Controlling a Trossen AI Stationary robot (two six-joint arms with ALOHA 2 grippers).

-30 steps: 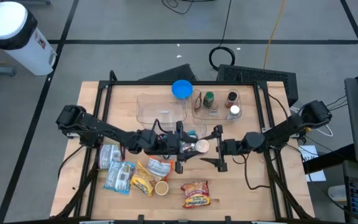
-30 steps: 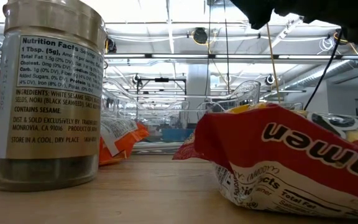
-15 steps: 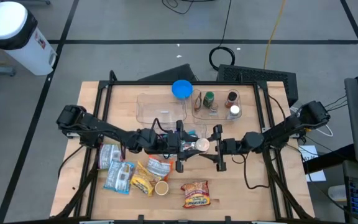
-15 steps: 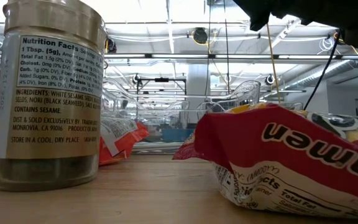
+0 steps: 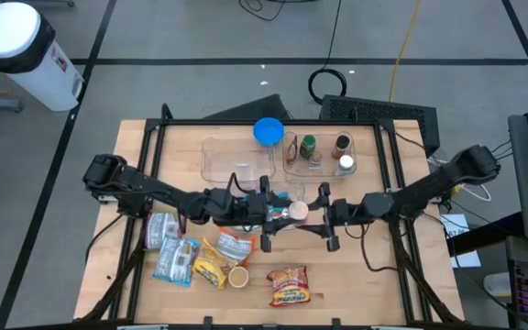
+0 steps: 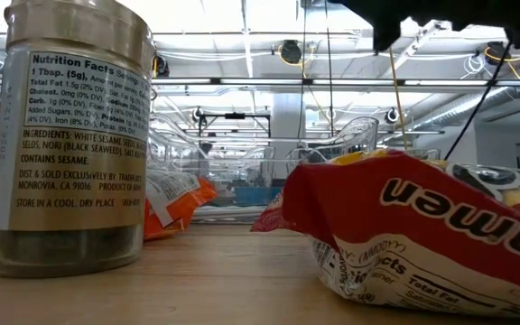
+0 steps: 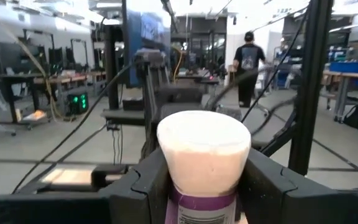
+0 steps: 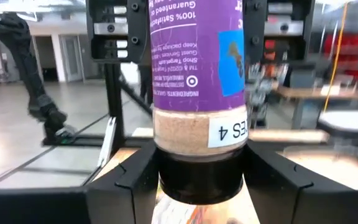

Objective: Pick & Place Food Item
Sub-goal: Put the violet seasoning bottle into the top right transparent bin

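Passing Spice Jar, Arm to Arm

Item 1, spice jar: held above the middle of the table, vertical between both arms, clear of the packets below. Purple label, tan contents, dark cap end.

Item 2, left gripper: fingers clamped on the jar's pale end, either side of it.

Item 3, right gripper: fingers narrowed around the dark cap end; appears to grip it too.

Handling note: judged a handover. Right hold should be firm and square on the cap before the left lets go; release slowly, no twisting, or the jar may slip.

Pose: both arms reach inward from opposite table edges, raised and nearly in 1 line, wrists facing each other.

Nearby: ramen packet, clear bins.
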